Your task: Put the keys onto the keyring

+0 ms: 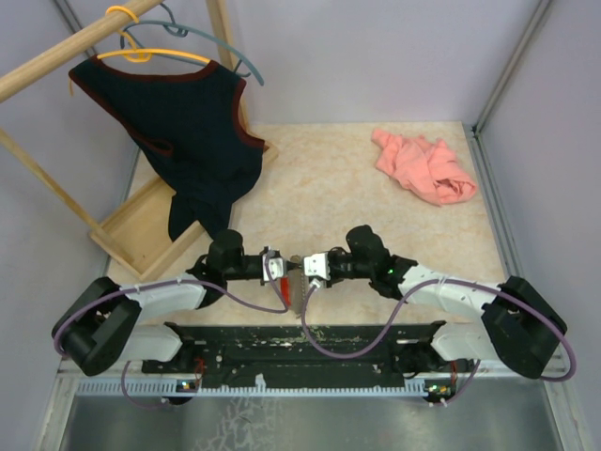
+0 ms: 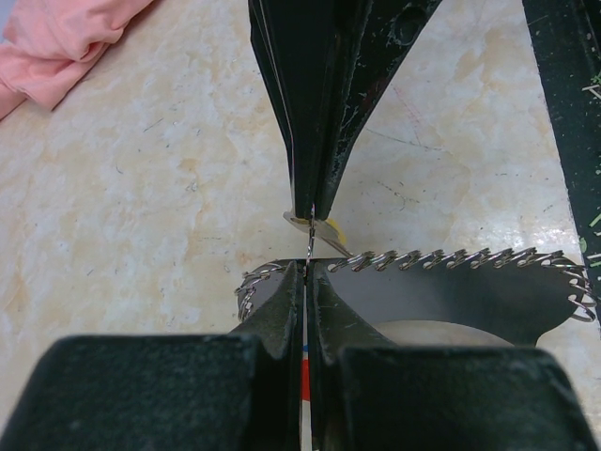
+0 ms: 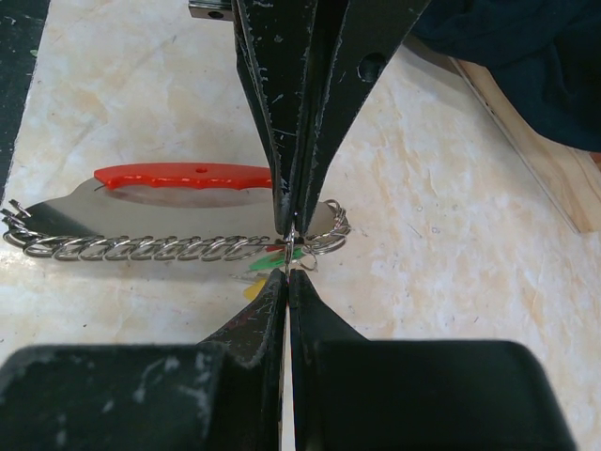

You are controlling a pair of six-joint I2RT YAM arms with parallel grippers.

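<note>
The keyring's silvery chain strip [image 3: 141, 249] is held above the table, with its red piece [image 3: 178, 176] behind it. The chain also shows in the left wrist view [image 2: 451, 260]. My left gripper [image 2: 307, 268] is shut on a thin silvery part of the keyring. My right gripper [image 3: 287, 274] is shut on a thin silvery piece, seemingly a key [image 2: 324, 235], with green and yellow tags [image 3: 268, 258] beside it. The two grippers meet tip to tip at the table's near middle: left gripper [image 1: 285, 268], right gripper [image 1: 305, 270].
A pink cloth [image 1: 423, 166] lies at the far right. A dark vest [image 1: 192, 132] hangs on a yellow hanger from a wooden rack, whose base [image 1: 141, 235] sits at the left. The vest and the base are close to the grippers' left side.
</note>
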